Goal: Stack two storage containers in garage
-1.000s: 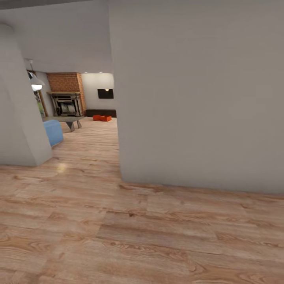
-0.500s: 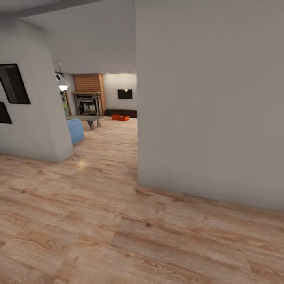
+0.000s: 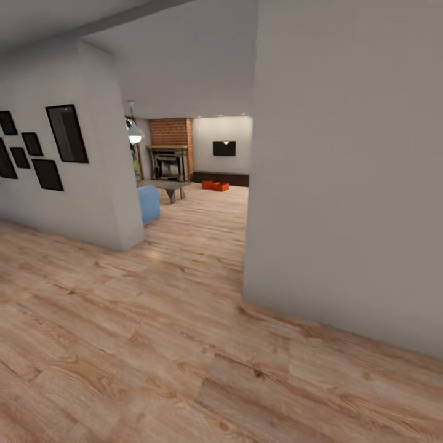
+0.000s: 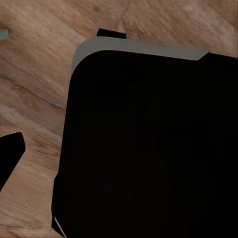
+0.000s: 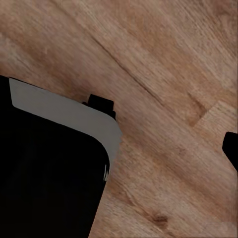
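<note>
Far down the hall, the two storage containers (image 3: 216,185) appear as small orange-red bins side by side on the light wood floor of the living room, in front of a long dark cabinet (image 3: 232,179). In the left wrist view a black finger tip (image 4: 10,156) shows at the frame edge beside a large black robot part (image 4: 148,148) over wood planks. The right wrist view has a similar black finger tip (image 5: 231,148) and black part (image 5: 44,178). Neither gripper's jaws show in full.
A pale wall corner (image 3: 344,184) stands close on the right. A wall with black picture frames (image 3: 67,133) is on the left. Between them a passage leads past a blue seat (image 3: 148,203) and low table (image 3: 166,184) to a brick fireplace (image 3: 172,144) and wall TV (image 3: 224,147).
The whole head view has shifted: the camera turned left, so the passage and the right wall slid rightward and the picture frames came into view. The containers stay where they were.
</note>
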Robot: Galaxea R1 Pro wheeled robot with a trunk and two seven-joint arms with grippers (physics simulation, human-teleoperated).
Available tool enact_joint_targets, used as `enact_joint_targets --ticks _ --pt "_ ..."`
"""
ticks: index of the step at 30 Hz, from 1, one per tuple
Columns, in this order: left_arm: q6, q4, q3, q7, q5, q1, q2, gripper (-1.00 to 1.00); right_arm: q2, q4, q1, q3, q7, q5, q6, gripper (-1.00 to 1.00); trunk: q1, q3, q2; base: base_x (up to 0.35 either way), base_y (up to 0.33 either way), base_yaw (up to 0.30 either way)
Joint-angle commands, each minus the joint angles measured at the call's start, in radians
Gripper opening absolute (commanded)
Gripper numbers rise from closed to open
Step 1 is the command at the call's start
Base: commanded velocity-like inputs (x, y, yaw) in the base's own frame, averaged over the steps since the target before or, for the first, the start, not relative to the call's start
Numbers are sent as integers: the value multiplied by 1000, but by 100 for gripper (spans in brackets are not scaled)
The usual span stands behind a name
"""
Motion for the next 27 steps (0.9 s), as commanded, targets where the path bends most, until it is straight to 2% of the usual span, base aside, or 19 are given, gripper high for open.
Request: enact_joint_targets --ticks 1,14,27 --pt "-1 -1 1 1 5 0 0 100 0 3 -1 8 2 -9 -6 100 1 0 0 323 88 281" --pt "-1 -1 1 1 5 0 0 100 -1 3 -1 8 3 -9 -6 100 1 4 0 323 88 257" --pt "-1 -1 1 1 5 0 0 100 -3 3 -1 12 2 1 -5 100 1 4 0 323 88 17"
